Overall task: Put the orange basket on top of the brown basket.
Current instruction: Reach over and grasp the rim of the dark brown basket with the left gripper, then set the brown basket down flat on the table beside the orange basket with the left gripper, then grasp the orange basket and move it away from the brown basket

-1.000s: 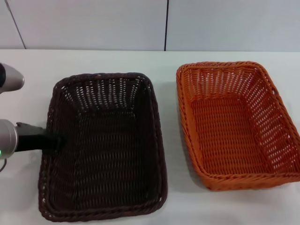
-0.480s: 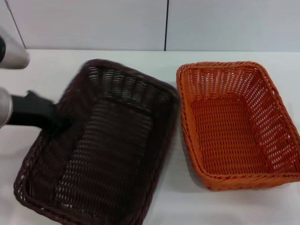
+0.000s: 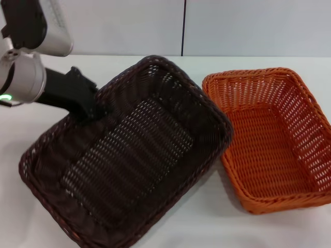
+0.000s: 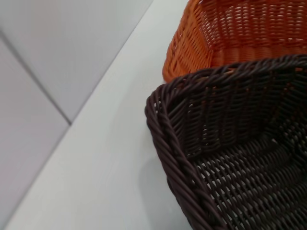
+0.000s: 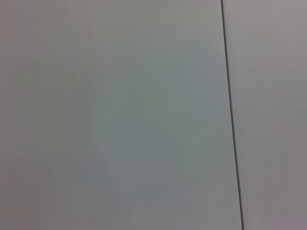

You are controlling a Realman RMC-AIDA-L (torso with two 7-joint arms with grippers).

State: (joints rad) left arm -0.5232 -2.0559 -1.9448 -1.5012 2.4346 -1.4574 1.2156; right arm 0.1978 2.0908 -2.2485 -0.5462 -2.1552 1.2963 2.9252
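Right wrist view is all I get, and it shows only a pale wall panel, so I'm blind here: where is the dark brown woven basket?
Observer: The dark brown rectangular woven basket is skewed on a diagonal. The left gripper grips the rim on the robot's left side.
Operator: And the orange one?
Observer: The bright orange rectangular woven basket sits empty on the white table, on the robot's right of the brown one.
Operator: Are the two touching?
Observer: The brown basket's near corner reaches the orange basket's rim. I cannot confirm that they touch.
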